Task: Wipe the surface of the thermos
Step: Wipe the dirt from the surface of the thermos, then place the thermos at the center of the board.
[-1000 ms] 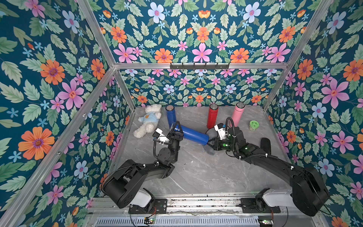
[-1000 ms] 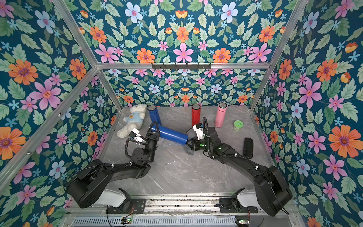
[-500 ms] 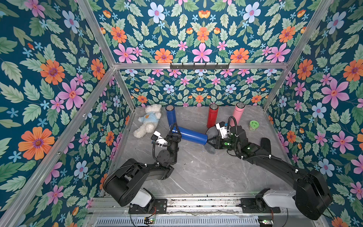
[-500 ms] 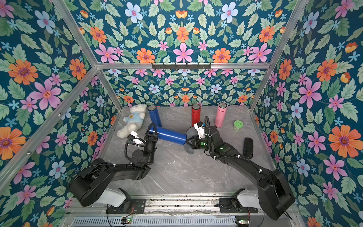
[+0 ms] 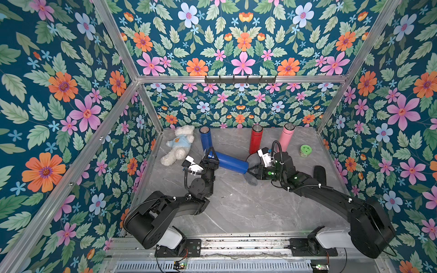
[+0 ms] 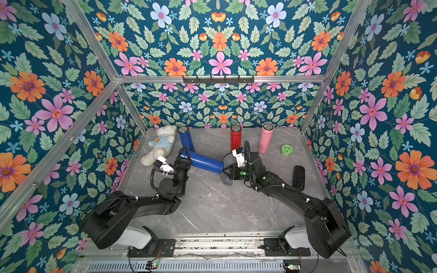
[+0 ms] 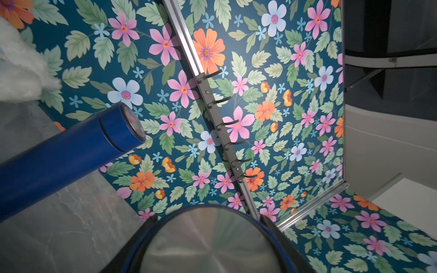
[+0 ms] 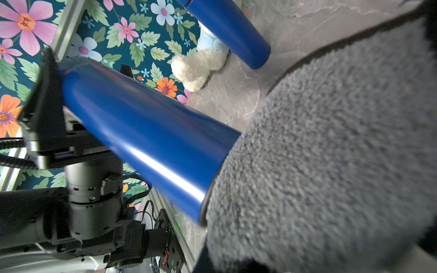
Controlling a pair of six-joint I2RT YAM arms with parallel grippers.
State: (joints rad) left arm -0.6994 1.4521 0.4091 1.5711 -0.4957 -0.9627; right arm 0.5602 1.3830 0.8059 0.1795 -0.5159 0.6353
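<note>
Looks roughly mid-wipe to me: left gripper (image 5: 210,155) is clamped on one end of the blue thermos (image 5: 230,162), right gripper (image 5: 250,171) is pinched shut on the grey cloth (image 8: 331,153) against its opposite end, so the barrel between them probably needs passes yet

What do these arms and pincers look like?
The left arm and right arm are black rounded segments on white bases. The left gripper and right gripper have black pointed fingers, white camera blocks and looping black cables. Green lights dot the right arm.
</note>
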